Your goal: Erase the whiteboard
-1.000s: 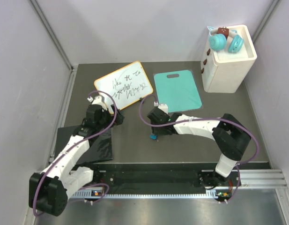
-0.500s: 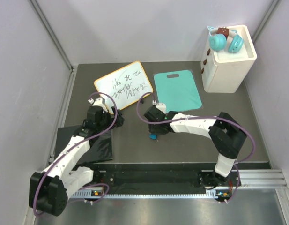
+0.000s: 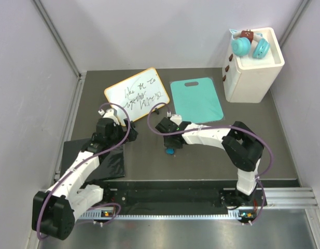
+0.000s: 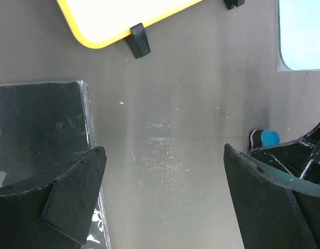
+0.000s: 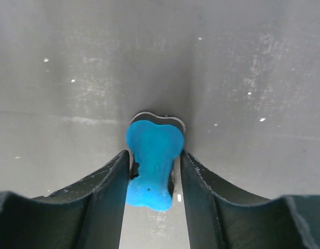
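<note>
The whiteboard (image 3: 136, 94), white with an orange frame and black handwriting, lies tilted at the back left of the table. Its corner and a black clip (image 4: 138, 40) show at the top of the left wrist view (image 4: 123, 15). A small blue eraser (image 3: 170, 151) sits on the table in front of it and also shows in the left wrist view (image 4: 269, 138). My right gripper (image 3: 171, 145) is down over the eraser (image 5: 152, 161), its fingers closing on both sides (image 5: 153, 155). My left gripper (image 3: 127, 132) is wide open and empty (image 4: 165, 197) over bare table, between board and mat.
A teal cutting board (image 3: 196, 99) lies right of the whiteboard. A black mat (image 3: 105, 161) lies under my left arm. A white box (image 3: 253, 72) with teal headphones (image 3: 250, 46) on top stands at the back right. Walls close in on both sides.
My right wrist has shifted left and its elbow has swung inward, with the fingers staying over the eraser. The eraser, the whiteboard and my left arm have not moved.
</note>
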Tool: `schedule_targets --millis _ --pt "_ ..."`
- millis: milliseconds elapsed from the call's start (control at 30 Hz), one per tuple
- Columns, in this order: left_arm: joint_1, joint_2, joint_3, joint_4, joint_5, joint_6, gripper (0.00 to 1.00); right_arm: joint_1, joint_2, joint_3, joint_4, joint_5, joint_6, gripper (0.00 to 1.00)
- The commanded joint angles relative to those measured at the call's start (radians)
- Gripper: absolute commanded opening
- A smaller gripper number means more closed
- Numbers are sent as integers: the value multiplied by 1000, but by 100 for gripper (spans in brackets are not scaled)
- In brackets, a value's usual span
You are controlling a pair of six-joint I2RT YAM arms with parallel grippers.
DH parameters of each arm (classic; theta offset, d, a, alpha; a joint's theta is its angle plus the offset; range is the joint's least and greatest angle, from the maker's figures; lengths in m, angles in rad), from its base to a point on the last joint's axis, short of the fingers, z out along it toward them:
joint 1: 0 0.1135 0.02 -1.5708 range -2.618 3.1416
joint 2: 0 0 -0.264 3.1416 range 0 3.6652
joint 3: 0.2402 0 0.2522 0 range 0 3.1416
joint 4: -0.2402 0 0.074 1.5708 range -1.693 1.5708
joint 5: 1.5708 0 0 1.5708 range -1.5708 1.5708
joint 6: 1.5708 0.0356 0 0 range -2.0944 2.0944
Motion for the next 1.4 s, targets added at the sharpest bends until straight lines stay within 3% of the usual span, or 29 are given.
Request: schedule_targets --millis 0,67,100,167,267,433,567,833,933,1000,1167,1367 --pt "3 -15 -13 28 1 11 99 17 35 49 -38 52 7 43" --pt "3 -12 -11 27 -9 9 99 17 52 64 -52 70 1 40" --pt "3 -11 -11 25 -19 9 99 17 54 66 -56 72 3 23" --pt "2 -10 -5 18 -42 3 99 18 51 58 -50 81 -5 10" --pt "11 8 12 16 -131 -17 99 18 28 47 -49 96 -19 0" --pt "89 146 93 48 -188 -46 99 17 -58 37 -26 145 -71 0" --pt "125 216 101 189 -164 -30 99 11 -150 -8 80 150 -169 0" --pt "152 246 -95 756 -116 -1 97 -80 -236 -72 313 49 -338 0" --pt "175 299 -109 829 -133 -3 93 -136 -227 -56 353 -52 -378 0" --pt "203 360 -118 875 -78 -36 92 -161 -224 -62 418 -127 -395 0" --pt "296 511 -158 1161 111 -124 86 -196 -207 -66 562 -195 -464 0" --pt "315 669 -183 1413 195 -136 84 -195 -126 30 547 -212 -510 0"
